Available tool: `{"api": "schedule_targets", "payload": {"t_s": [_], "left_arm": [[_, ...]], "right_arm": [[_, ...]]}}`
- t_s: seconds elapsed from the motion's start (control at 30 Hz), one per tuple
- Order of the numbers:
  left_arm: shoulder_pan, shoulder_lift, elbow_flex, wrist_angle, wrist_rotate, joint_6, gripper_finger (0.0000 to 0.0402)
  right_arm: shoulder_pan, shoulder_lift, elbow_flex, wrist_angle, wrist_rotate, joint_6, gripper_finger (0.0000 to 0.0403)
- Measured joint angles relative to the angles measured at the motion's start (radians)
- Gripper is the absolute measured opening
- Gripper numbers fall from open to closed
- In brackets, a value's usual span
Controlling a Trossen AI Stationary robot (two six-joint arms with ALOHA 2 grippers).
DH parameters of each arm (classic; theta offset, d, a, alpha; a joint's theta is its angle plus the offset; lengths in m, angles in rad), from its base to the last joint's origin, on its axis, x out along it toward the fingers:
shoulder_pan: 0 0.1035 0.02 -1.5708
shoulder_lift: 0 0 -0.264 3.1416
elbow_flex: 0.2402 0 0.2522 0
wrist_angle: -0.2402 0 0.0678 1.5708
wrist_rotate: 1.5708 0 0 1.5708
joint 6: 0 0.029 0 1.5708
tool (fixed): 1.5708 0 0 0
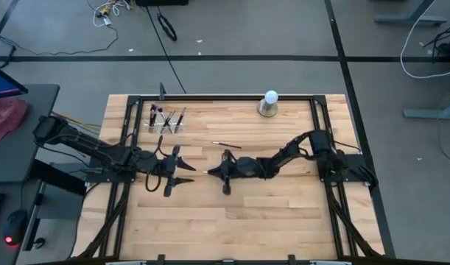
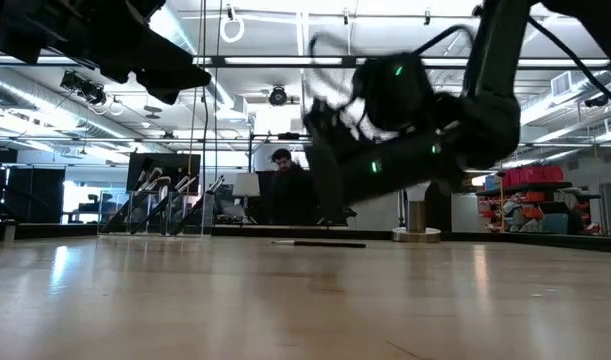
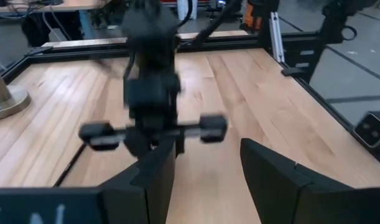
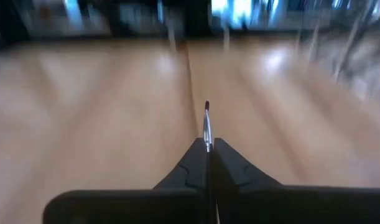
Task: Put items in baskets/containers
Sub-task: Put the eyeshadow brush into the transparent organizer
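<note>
— Left claw, how does it stand?

— Its two dark fingers are partly open with nothing between them. It waits near the middle of the table, at about 9 o'clock from the centre, and it faces the other arm.

— And the clear plastic holder with compartments?

— The small transparent holder sits toward 11 o'clock, close to the far edge of the pale wooden table. Several thin black-handled makeup brushes already stand in it, leaning a little. I cannot count them exactly.

— What lies loose on the wood?

— One more thin brush with a black handle lies flat, a bit toward 12 o'clock from the centre, well apart from the holder.

— The right claw?

— The right gripper is at the centre, just beside the left one. Its fingers are pressed together on a slim brush with a silvery ferrule and dark tip, which points forward.

— So how far is the work?

— I judge it is mostly done: the held brush and the loose one are left.

— Anything at 1 o'clock?

— Only a white ball on a grey round base, untouched.
</note>
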Motion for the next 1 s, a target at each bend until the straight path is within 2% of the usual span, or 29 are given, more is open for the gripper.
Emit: {"api": "schedule_targets", "payload": {"t_s": [0.17, 0.33, 0.73, 0.87, 1.0], "left_arm": [[-0.04, 0.001, 0.0, -0.004, -0.002, 0.012, 0.0188], [-0.079, 0.059, 0.001, 0.063, -0.002, 0.05, 0.0188], [-0.096, 0.502, 0.001, 0.713, -0.002, 0.166, 0.0188], [-0.096, 0.604, 0.001, 0.945, -0.002, 0.181, 0.0188], [-0.095, 0.67, 0.014, 1.097, -0.002, 0.212, 0.0188]], "right_arm": [[0.092, -0.004, 0.002, 0.275, 0.058, -0.022, 0.0006], [0.166, -0.007, 0.004, 0.512, 0.056, -0.158, 0.0006], [0.236, -0.117, 0.008, 0.53, 0.056, -0.261, 0.0007], [0.249, -0.137, 0.01, 0.529, 0.053, -0.296, 0.0007], [0.251, -0.142, 0.031, 0.529, 0.055, -0.319, 0.0008]]}}
